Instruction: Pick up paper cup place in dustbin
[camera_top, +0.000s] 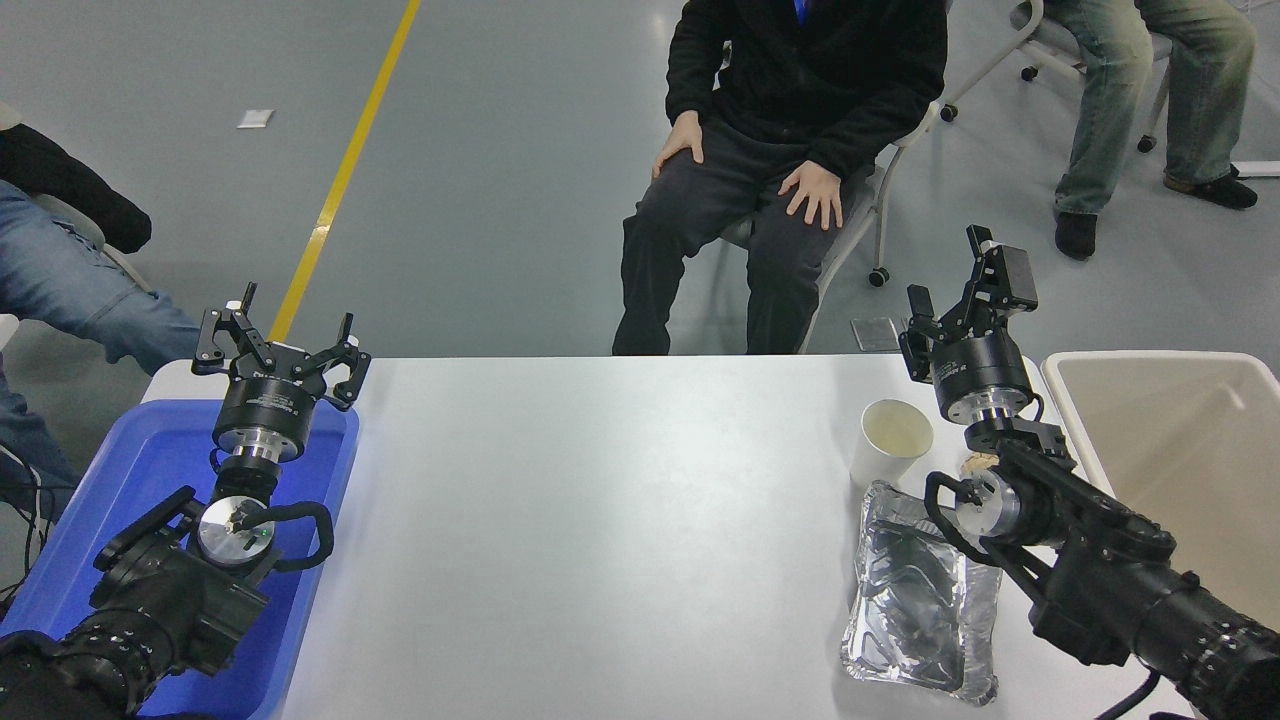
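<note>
Clearly the jaws of the right gripper (950, 300) stand apart and grasp nothing — they point up and away toward the table's far edge, raised above the surface, so the reach has yet to begin. The paper cup (891, 440) stands upright just to the left of that wrist, mouth open to the camera, its near side touching or all but touching the far end of the silver foil tray (920, 600).

To do this step well, I judge the wrist should tip forward and come down over the cup with one finger on each side of the wall, below the rolled rim — closing gently, since thin paper will buckle. A bit of brown paper (978, 462) peeks out beside the wrist; best left alone.

The dustbin (1062, 392) sits close on the right, so the carry is short.

The left gripper (280, 345), likewise spread and empty, is parked over the blue tray (120, 500).
</note>
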